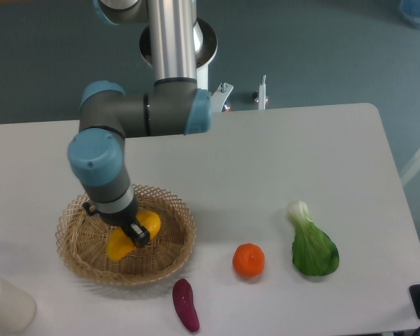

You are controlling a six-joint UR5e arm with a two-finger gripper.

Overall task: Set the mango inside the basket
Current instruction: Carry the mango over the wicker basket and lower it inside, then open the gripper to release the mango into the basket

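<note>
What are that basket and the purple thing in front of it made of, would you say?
The basket looks like light tan woven wicker, matte: crossing strands and an open lattice rim show. The purple eggplant looks smooth with a faint sheen; whether it is real or a plastic model, the picture cannot settle.
</note>
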